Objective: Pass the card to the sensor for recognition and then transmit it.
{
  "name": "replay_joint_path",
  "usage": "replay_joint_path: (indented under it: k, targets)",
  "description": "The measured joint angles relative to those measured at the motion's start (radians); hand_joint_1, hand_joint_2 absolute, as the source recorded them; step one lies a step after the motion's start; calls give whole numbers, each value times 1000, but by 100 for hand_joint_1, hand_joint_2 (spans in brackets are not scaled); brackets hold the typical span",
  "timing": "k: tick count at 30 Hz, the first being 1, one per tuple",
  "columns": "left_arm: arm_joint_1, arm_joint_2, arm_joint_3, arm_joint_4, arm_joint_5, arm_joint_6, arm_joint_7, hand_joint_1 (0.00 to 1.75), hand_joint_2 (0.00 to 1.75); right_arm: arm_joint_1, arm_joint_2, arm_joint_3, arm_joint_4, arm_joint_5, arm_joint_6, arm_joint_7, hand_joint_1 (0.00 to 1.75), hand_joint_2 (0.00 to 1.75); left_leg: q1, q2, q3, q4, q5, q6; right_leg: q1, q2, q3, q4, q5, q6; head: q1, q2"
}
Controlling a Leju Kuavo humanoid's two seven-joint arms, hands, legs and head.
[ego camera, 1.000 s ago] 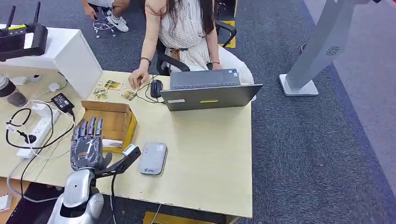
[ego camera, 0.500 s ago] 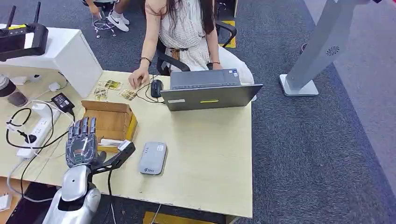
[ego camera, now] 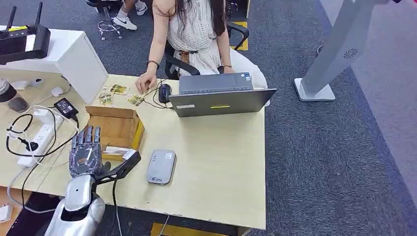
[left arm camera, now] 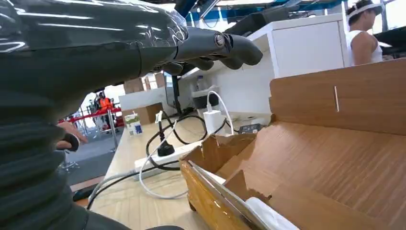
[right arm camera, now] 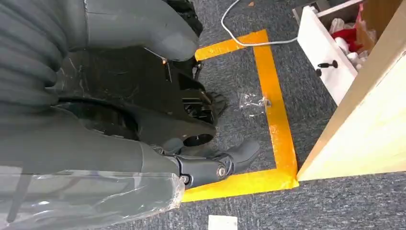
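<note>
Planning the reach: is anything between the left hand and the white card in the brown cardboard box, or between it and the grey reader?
Nothing visible blocks the left hand from the white card. The yellow side wall of the brown cardboard box stands between card and the grey reader.

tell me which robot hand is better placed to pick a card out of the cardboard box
Left. The left robot hand is over the table at the near edge of the cardboard box, fingers apart and holding nothing, where white cards lie. The right robot hand hangs beside the table, above the floor.
</note>
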Motion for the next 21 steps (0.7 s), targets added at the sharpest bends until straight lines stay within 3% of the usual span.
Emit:
replay_joint_path:
  k: [21]
  targets:
    - [-4,-9,0,6,0,64,-55,0,175,0,3,-3,0,8,0,-9,0,175,0,0,0,0,0,0,0,0,0,0,0,0,0,0]
